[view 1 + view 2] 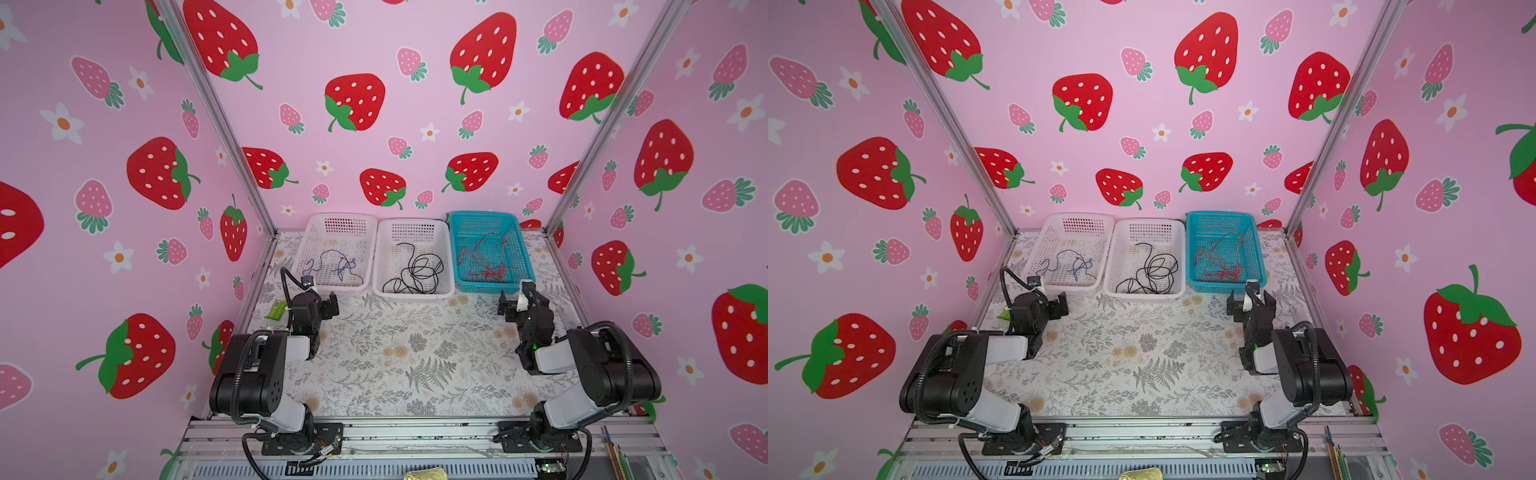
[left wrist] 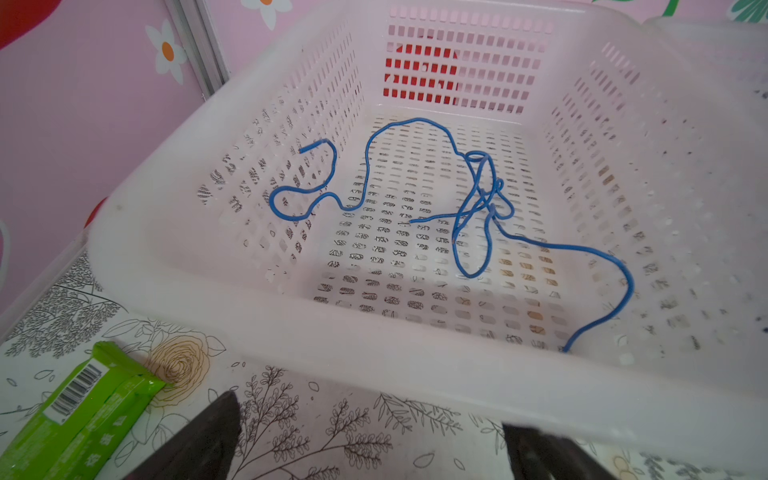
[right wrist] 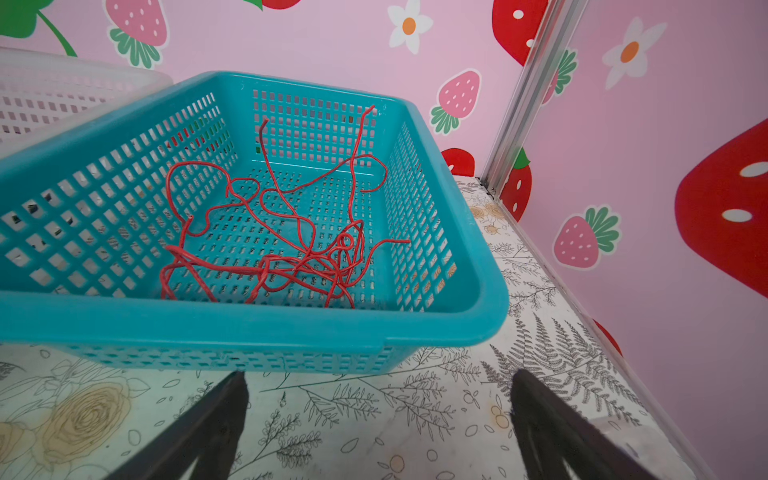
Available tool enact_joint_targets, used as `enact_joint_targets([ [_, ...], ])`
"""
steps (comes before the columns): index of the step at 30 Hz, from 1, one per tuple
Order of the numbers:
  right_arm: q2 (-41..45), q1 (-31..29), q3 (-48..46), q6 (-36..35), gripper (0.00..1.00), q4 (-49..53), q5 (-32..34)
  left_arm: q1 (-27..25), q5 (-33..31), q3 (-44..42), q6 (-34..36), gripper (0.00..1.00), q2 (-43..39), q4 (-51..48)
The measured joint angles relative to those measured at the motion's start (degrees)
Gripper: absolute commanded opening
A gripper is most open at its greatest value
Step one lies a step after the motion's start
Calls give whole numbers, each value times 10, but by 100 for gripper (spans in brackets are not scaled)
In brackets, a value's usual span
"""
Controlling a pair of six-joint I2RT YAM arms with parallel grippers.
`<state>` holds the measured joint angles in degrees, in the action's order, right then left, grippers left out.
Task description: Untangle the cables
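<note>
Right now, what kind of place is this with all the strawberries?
Probably a robot practice booth, not a home: two robot arms mounted on a metal rail, strawberry walls boxing in one table, and baskets of cables.

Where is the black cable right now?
In both top views the black cable lies coiled inside the middle white basket, left of the teal basket.
</note>
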<state>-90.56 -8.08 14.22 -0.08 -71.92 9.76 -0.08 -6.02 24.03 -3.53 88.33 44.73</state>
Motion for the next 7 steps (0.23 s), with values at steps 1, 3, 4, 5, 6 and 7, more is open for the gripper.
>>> enact_joint_targets([
  [1, 0, 0, 0, 0, 99, 0, 0, 0, 0, 0, 0, 99, 0, 0],
  [3, 0, 0, 1, 0, 99, 1, 0, 0, 0, 0, 1, 99, 0, 0],
  [4, 0, 1, 3, 0, 99, 3, -2, 0, 0, 0, 1, 99, 0, 0],
  [5, 0, 4, 6, 1, 99, 5, -7, 0, 0, 0, 1, 99, 0, 0],
  [6, 0, 7, 8, 2, 99, 6, -10, 0, 0, 0, 1, 99, 0, 0],
  [7, 0, 10, 9, 2, 99, 7, -12, 0, 0, 0, 1, 99, 0, 0],
])
